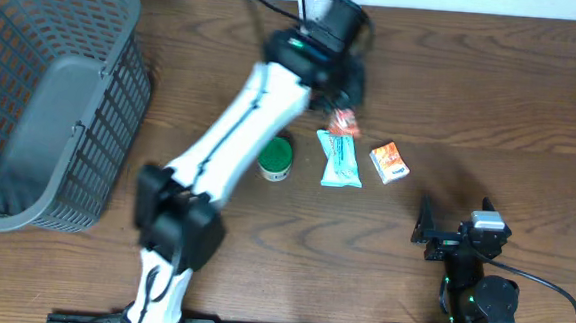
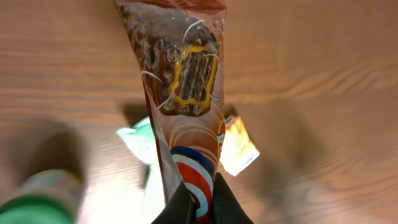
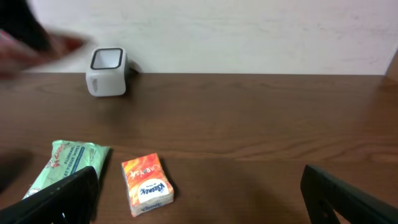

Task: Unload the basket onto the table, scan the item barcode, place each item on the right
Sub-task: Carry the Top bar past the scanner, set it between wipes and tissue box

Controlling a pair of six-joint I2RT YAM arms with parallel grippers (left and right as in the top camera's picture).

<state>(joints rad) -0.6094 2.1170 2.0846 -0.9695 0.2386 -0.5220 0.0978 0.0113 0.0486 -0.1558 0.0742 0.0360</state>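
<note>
Left side: a grey plastic mesh basket [image 1: 51, 97] fills the far corner.
Centre diagonal: the white-and-black left arm [image 1: 234, 138] reaches from the near edge to the far edge, barring crossings at its height.
Middle row: a green-lidded round tub [image 1: 276, 159], a pale green flat packet [image 1: 340, 160] and a small orange-and-white tissue pack [image 1: 389, 161], with narrow gaps between them.
Above the row: a red-brown foil snack wrapper [image 2: 186, 93], pinched in the left gripper [image 2: 198, 202].
Far edge: a white cube-shaped scanner [image 3: 107, 71].
Right side: bare brown wooden table [image 1: 511, 115], open between the tissue pack and the wide-open right gripper [image 1: 426, 230].
</note>
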